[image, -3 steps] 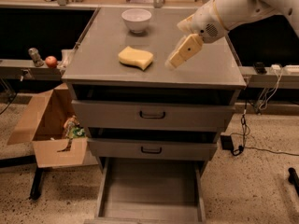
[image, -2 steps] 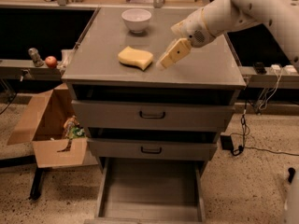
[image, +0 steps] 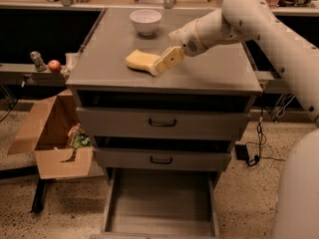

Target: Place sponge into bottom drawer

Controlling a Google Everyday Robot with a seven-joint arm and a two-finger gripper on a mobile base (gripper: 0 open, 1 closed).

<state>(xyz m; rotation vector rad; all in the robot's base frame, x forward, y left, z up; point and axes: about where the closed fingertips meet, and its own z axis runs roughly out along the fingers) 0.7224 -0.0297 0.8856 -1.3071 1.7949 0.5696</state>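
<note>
Since the earlier frames the gripper [image: 159,66] has moved left across the worktop [image: 219,68], closing the gap that lay between it and the sponge [image: 138,60]. Its cream tip now sits low at the sponge's right end, overlapping it from this angle and seemingly touching it. The gripper is open. The arm [image: 249,19] reaches in from the right, slanting down toward the worktop.

The sponge lies flat on the worktop, left of centre, in the same spot as before, with the white bowl [image: 145,20] well behind it near the back edge. Below the worktop the two upper drawers [image: 162,133] are shut. The bottom drawer [image: 159,203] is pulled out, its grey floor showing. A cardboard box [image: 55,143] stands on the floor beside the cabinet's left side.
</note>
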